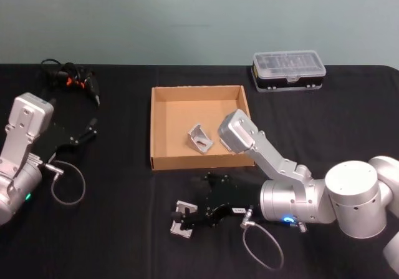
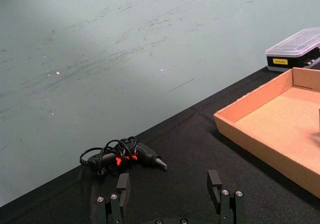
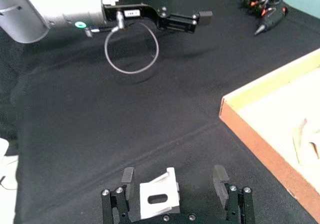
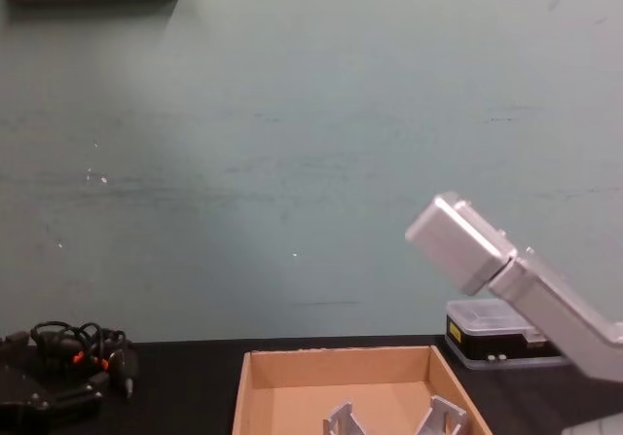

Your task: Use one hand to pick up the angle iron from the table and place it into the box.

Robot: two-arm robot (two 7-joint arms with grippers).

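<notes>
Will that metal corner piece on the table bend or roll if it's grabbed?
The angle iron, between the right gripper's open fingers, looks like thick folded metal, so probably stiff. Flat faces on the table suggest sliding, not rolling. Smooth metal might slip.

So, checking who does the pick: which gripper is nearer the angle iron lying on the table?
Right. The right gripper is open around the angle iron; the left gripper is parked far off at the left side of the table.

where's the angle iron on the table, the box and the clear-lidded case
angle iron on the table (image 3: 159, 200): right wrist view, its slotted front face.
box (image 1: 153, 126): head view, its left wall.
clear-lidded case (image 1: 288, 62): head view, middle of the lid.
</notes>
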